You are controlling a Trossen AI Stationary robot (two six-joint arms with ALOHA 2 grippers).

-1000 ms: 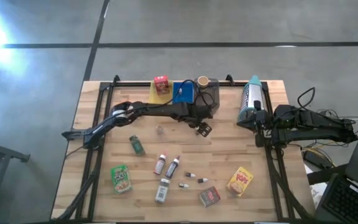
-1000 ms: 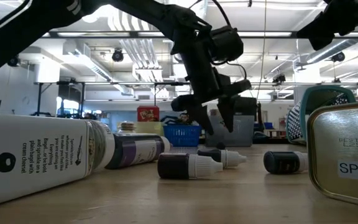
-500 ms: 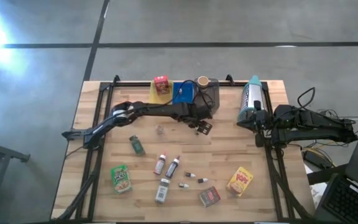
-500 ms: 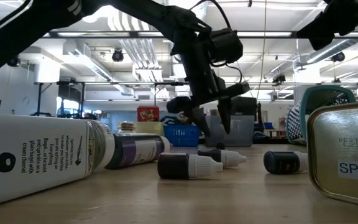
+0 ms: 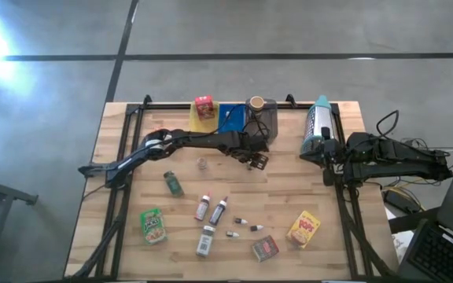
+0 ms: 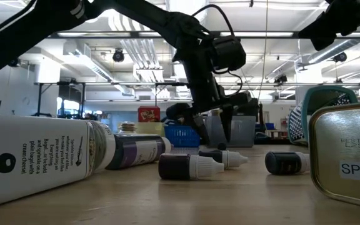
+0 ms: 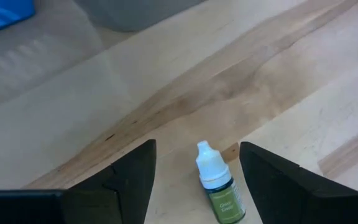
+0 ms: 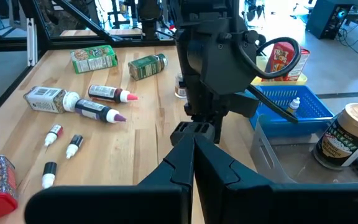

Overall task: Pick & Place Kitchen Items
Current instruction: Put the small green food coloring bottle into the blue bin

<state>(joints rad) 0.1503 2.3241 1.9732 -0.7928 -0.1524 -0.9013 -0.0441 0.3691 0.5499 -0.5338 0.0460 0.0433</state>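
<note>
Table (image 5: 124, 236) of pale wood, groceries scattered over its near half. Left gripper (image 5: 257, 159) is seen reaching to the far middle, just in front of the grey tray (image 5: 263, 119) — its jaws part-open with nothing between the fingers (image 7: 129, 180). A small green vial (image 7: 219, 186) with a white cap is seen lying on the wood between and just ahead of those fingers, untouched. Right gripper (image 8: 193, 146) is parked at the right edge beside a teal-ended mesh container (image 5: 318, 126), jaws closed on nothing. A red box (image 5: 204, 108) sits in the yellow tray, a vial in the blue tray (image 5: 231, 118), a brown-lidded jar (image 5: 255, 104) at the grey tray's far end. Nearer: green jar (image 5: 173, 183), green pouch (image 5: 153, 225), two dark bottles (image 5: 211, 209), three tiny vials (image 5: 244, 226), yellow pouch (image 5: 304, 229), red tin (image 5: 265, 248) — all apart.
</note>
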